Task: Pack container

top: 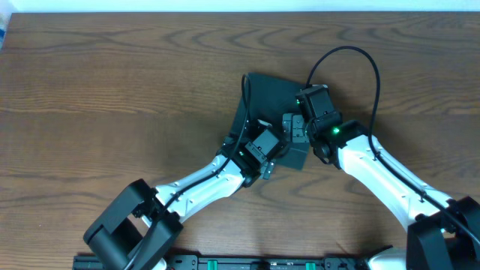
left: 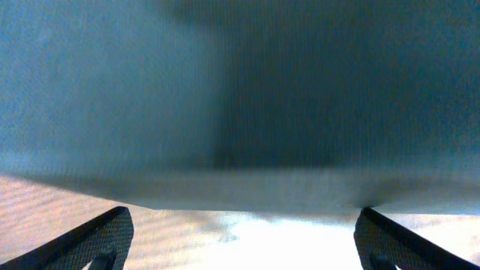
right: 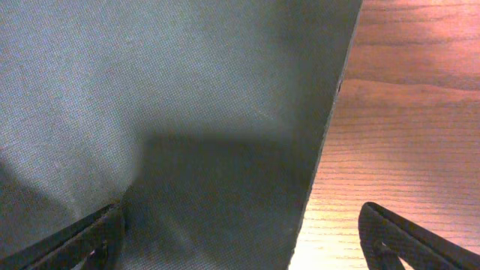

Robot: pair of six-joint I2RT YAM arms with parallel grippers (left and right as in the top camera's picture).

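The container (top: 271, 96) is a matte dark teal-black box near the middle of the table, partly covered by both arms. My left gripper (top: 268, 152) is at its near edge and my right gripper (top: 294, 129) is over its right part. In the left wrist view the container's dark surface (left: 240, 90) fills most of the frame, and the left gripper (left: 244, 217) is open with nothing between its fingers. In the right wrist view the container's fabric face (right: 187, 112) lies under the open right gripper (right: 240, 217), one finger over the box and one over the wood. No snack packets are in view.
The wooden table (top: 112, 97) surrounds the container on all sides. The right arm's black cable (top: 360, 60) loops above the container's right side. Bare wood shows to the right of the box edge in the right wrist view (right: 405, 135).
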